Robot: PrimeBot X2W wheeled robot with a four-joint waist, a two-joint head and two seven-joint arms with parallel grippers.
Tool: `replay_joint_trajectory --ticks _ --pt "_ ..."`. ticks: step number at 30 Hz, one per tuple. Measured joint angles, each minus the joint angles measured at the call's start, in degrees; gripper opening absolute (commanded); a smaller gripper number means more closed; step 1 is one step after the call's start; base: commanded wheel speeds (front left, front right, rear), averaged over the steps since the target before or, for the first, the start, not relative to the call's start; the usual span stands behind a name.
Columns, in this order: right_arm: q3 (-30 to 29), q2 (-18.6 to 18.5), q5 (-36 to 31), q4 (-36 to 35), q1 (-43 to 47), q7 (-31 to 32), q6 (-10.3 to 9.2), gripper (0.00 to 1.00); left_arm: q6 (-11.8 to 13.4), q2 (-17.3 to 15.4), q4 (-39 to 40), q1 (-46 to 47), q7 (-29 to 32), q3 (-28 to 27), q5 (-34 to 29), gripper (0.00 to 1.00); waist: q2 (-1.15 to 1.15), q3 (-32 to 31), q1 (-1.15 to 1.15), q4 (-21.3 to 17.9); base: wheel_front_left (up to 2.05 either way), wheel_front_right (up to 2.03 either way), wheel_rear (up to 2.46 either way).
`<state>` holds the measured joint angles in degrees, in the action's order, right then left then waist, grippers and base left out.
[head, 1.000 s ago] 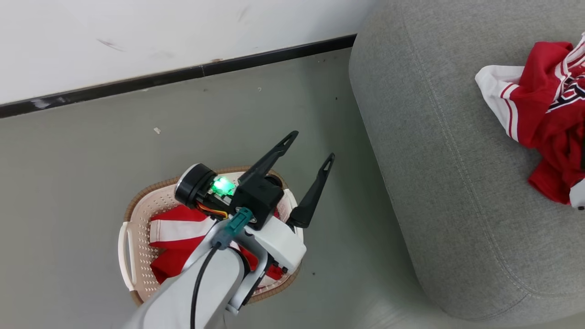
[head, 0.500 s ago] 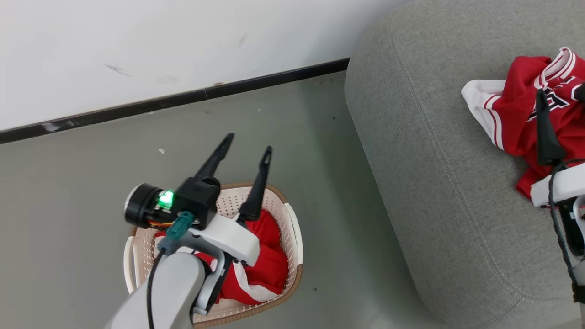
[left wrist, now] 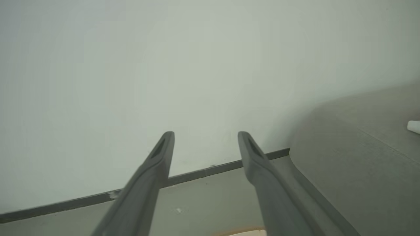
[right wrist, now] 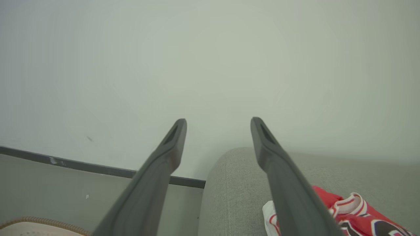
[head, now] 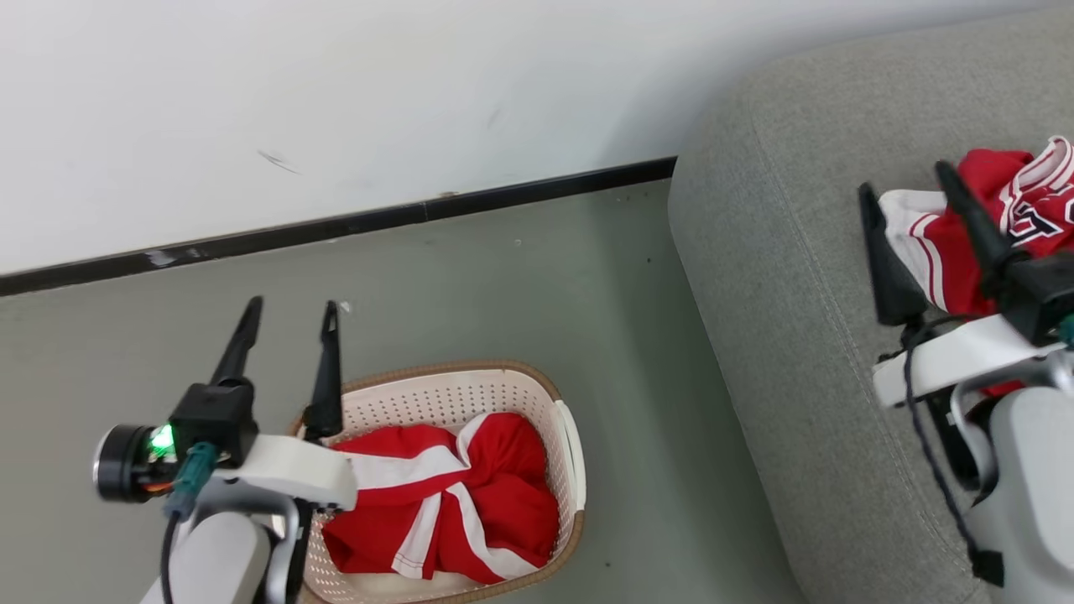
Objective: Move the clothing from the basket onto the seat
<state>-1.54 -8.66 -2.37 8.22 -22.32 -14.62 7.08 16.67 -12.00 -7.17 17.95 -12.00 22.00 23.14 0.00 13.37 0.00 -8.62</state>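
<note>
The cream basket point(head: 560, 424) with a brown rim stands on the floor beside the seat point(head: 780, 352). Red clothing with white stripes point(head: 495, 495) lies bunched inside it. More red and white clothing point(head: 944, 243) lies on the grey seat. My left gripper point(head: 293, 306) is open and empty above the basket's left rim, fingers pointing at the wall. My right gripper point(head: 903, 178) is open and empty over the seat, just in front of the clothing there. The left wrist view shows my open left gripper point(left wrist: 205, 134). The right wrist view shows my open right gripper point(right wrist: 219, 120), the seat point(right wrist: 236, 183) and clothing point(right wrist: 361, 213).
A white wall point(head: 377, 101) with a black skirting strip point(head: 336, 226) runs behind the basket and seat. Grey floor point(head: 520, 294) lies between them. The basket's rim point(right wrist: 39, 223) shows at the right wrist view's lower left.
The head camera has shifted. My left arm has swung left off the basket, uncovering the clothing inside. My right gripper has come up into view over the seat. Both stay open.
</note>
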Motion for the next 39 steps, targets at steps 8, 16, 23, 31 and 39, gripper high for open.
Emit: replay_joint_trajectory --ticks 8,16,23,31,39 --pt "2.8 1.9 0.1 -0.2 3.1 0.0 0.00 1.00 2.0 -1.5 -0.9 -4.5 -1.0 -3.8 1.3 1.00 0.00 -2.8 0.00 2.3 0.00 0.00 0.00" --pt "3.4 3.0 -0.2 0.0 7.4 0.0 0.00 1.00 2.6 -2.1 -1.1 -8.6 -1.3 -5.3 2.1 1.00 0.00 -5.6 0.00 4.4 0.00 0.00 0.00" --pt "2.7 4.4 0.0 0.1 12.1 0.0 0.00 1.00 2.6 -2.2 -1.1 -11.2 -1.7 -6.2 2.8 1.00 0.00 -8.1 0.00 5.9 0.00 0.00 0.00" --pt "2.3 5.2 -0.2 0.0 18.3 0.0 0.00 1.00 2.6 -1.4 -1.1 -14.1 -1.9 -6.1 3.4 1.00 0.00 -11.1 0.00 7.2 0.00 0.00 0.00" --pt "2.2 5.7 -0.1 -0.4 21.8 0.0 0.00 1.00 2.3 -1.5 -1.0 -15.6 -2.0 -5.8 3.5 1.00 0.00 -13.1 0.00 7.6 0.00 0.00 0.00"
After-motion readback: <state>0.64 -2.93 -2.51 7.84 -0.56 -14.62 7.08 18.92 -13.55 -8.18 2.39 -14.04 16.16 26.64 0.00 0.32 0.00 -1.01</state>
